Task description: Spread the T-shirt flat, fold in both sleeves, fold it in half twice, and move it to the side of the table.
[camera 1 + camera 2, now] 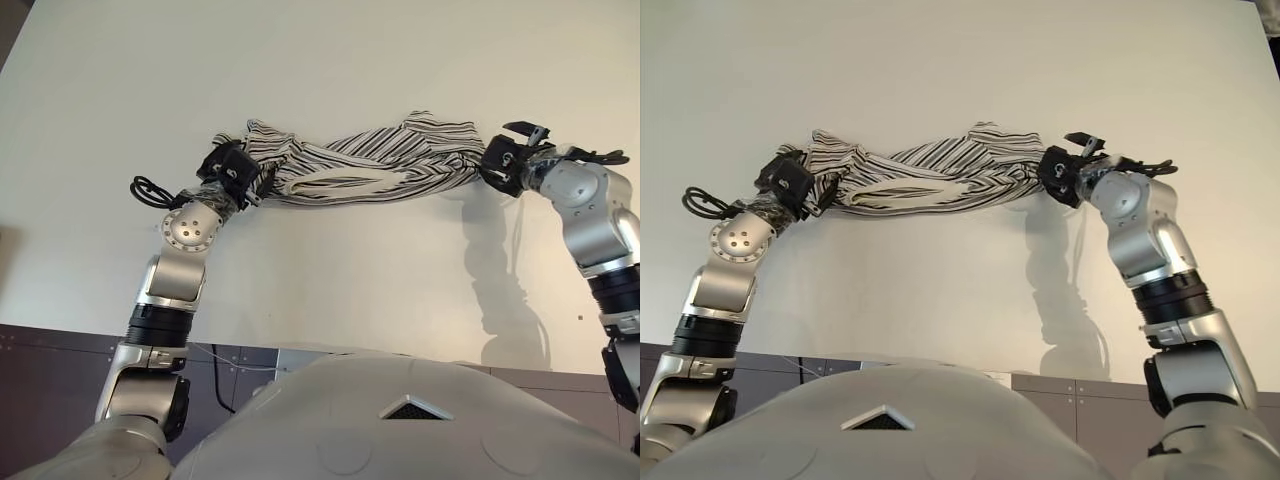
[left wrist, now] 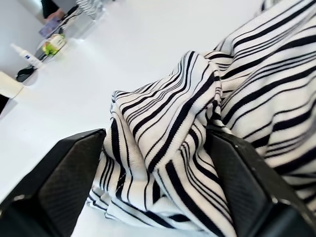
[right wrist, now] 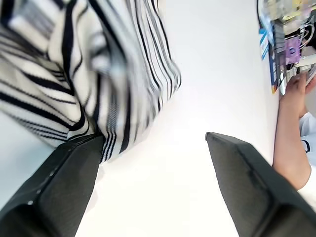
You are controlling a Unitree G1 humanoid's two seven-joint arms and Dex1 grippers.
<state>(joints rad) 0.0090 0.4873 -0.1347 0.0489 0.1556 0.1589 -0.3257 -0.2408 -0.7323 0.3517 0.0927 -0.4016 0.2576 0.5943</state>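
Here, left gripper [image 2: 157, 136] wide around T-shirt [image 2: 261, 84].

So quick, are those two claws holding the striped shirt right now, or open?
Left gripper: open, with T-shirt fabric bunched between its fingers.
Right gripper: open, T-shirt edge against one finger, nothing gripped.

Lab-like workroom (seemingly), white table [image 1: 300, 60]; spray bottle [image 2: 23, 53]

Bright, even light washes the white table [image 1: 330, 60], glaring nearly blank in the wrist views. The right arm casts a soft shadow toward the table's near edge.
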